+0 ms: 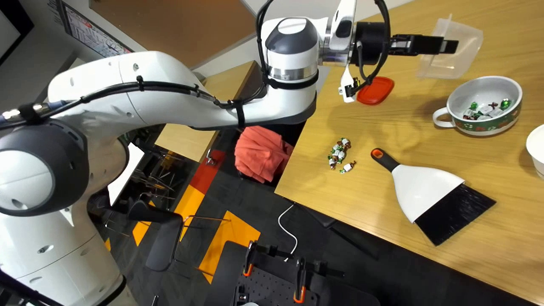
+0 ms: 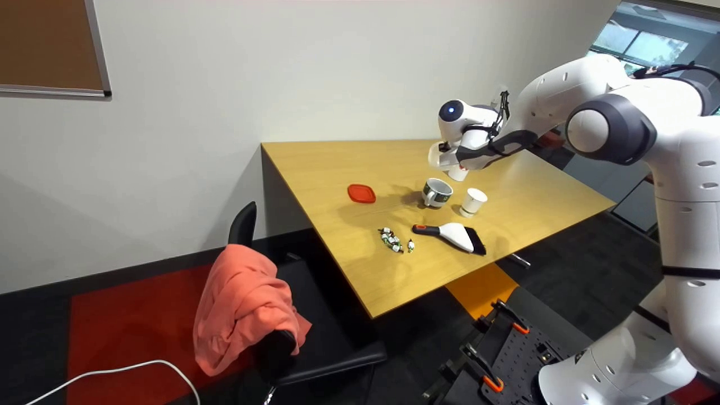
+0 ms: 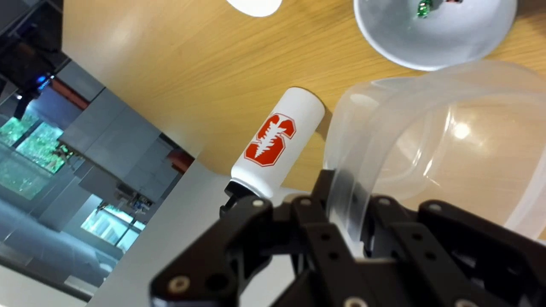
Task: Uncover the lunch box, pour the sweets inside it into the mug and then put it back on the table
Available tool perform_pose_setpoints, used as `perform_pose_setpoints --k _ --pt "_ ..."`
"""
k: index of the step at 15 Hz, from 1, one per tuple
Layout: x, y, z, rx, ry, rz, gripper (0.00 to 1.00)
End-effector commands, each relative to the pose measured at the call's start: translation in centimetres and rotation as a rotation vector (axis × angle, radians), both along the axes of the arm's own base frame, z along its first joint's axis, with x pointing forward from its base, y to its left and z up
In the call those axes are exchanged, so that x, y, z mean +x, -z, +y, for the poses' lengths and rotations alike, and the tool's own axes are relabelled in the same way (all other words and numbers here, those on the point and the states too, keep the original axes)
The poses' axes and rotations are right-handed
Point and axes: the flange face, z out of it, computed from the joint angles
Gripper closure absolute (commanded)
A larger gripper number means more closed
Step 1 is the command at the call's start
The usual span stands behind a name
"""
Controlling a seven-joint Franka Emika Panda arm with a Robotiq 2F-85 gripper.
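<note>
Gripper (image 3: 349, 198) clamps the lunch box (image 1: 448, 63) by its wall! The mug (image 1: 495, 124), right of the red lid (image 1: 375, 91), holds sweets (image 1: 485, 111).

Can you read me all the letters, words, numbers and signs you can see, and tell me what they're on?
"S": a big red letter with a white tree across it, on the white bottle in the wrist view.
Whiteboard: has marks, too small to read.
Sweets: too small to tell if there is writing.
Mug: a pattern, no writing I can make out.
I can't read any whole words or numbers.
</note>
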Motion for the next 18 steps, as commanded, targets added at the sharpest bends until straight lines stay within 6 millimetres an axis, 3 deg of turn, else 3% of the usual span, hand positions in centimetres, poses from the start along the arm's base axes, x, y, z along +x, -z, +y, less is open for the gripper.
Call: perform_pose_setpoints --k 1,7,13,14,18 --pt "-1.0 -1.9 1.0 0.160 -0.026 -0.095 0.98" --pt "-1.8 -2.2 2.3 0.410 -0.131 -0.242 0.98" --pt "-1.5 -0.7 3.7 0.688 -0.220 -0.257 0.98" --pt "-0.8 -0.2 3.4 0.631 -0.210 -0.270 0.90" --pt "-1.1 -0.2 3.1 0.669 -0.219 -0.276 0.90"
